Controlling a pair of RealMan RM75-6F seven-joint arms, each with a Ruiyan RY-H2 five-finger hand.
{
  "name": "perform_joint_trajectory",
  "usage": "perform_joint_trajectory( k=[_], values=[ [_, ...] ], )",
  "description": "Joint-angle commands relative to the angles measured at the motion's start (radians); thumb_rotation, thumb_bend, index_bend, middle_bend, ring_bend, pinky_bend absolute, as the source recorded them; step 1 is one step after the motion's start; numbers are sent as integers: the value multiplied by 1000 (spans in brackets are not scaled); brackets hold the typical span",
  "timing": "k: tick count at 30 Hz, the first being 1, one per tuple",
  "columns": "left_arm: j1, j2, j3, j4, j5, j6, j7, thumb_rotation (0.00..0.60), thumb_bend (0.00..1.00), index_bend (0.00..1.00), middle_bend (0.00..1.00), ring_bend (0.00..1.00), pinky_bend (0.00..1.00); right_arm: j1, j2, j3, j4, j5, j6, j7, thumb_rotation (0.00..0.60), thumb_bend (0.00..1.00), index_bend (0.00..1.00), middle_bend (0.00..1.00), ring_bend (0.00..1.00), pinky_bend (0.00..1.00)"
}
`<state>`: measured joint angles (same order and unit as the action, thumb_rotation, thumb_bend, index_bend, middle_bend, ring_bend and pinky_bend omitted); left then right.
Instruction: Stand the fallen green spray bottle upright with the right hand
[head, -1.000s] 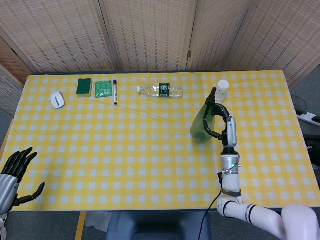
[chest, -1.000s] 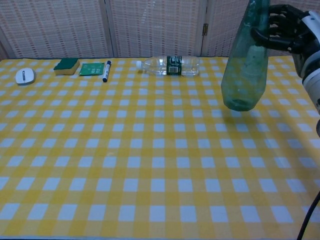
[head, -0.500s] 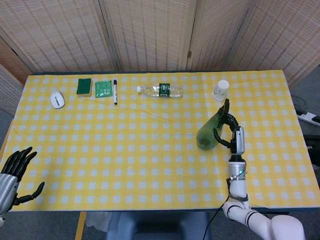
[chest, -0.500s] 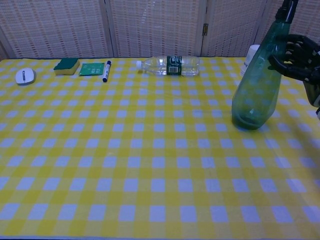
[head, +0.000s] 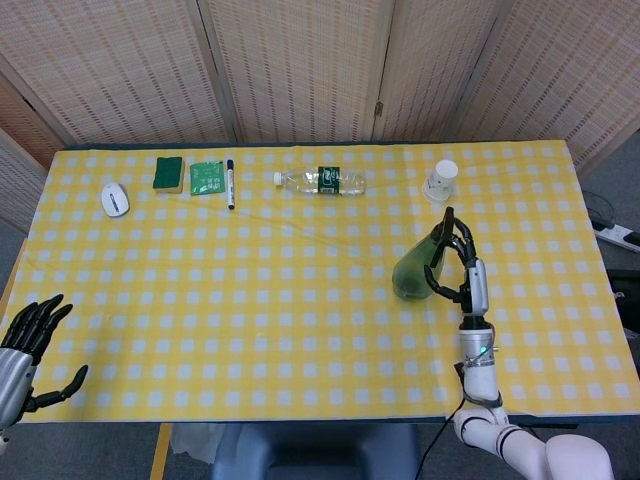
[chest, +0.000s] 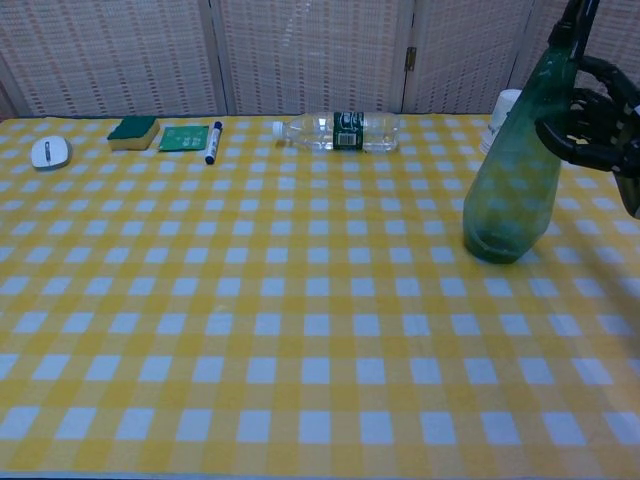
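Curling around the neck of the green spray bottle, the dark fingers of the right hand held it from the right side, base down on the cloth, body leaning a touch toward the hand! From the head view the right hand sat just beside the bottle, its silver forearm running back toward the near table edge. Whether the base sat fully flat on the cloth could not be told.

Out at the near left corner, the left hand hung off the table edge, fingers spread wide and holding nothing.

The table wore a yellow-and-white checked cloth, soft and matte, with a faint crease running across it. Behind it stood woven, straw-coloured folding screens with pale frames.

The bottle was translucent green plastic, wide and rounded at the bottom, tapering to a slim neck with a dark nozzle on top. It stood on the right half of the table, with a white paper cup beyond it toward the back edge.

Along the back lay a clear water bottle on its side, a dark marker, a green card, a green sponge and a white computer mouse.
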<state>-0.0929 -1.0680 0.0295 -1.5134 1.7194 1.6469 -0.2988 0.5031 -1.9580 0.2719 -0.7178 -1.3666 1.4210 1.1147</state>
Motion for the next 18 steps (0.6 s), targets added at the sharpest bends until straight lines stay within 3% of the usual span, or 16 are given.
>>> perform_joint_trajectory(
  k=[1, 10, 18],
  values=[
    [0, -1, 0, 1, 2, 1, 1, 306, 386, 5, 54, 0, 0, -5, -1, 2, 2, -6, 9, -1, 600, 400, 3, 254, 340, 166],
    [1, -2, 0, 3, 6, 6, 1, 306, 363, 5, 55, 0, 0, -32, 28, -9, -37, -36, 45, -2, 600, 400, 0, 188, 292, 91],
    [1, 0, 0, 1, 4, 4, 0, 304, 329, 5, 55, 0, 0, -48, 67, -34, -67, -58, 30, -35, 600, 387, 0, 92, 173, 0]
  ],
)
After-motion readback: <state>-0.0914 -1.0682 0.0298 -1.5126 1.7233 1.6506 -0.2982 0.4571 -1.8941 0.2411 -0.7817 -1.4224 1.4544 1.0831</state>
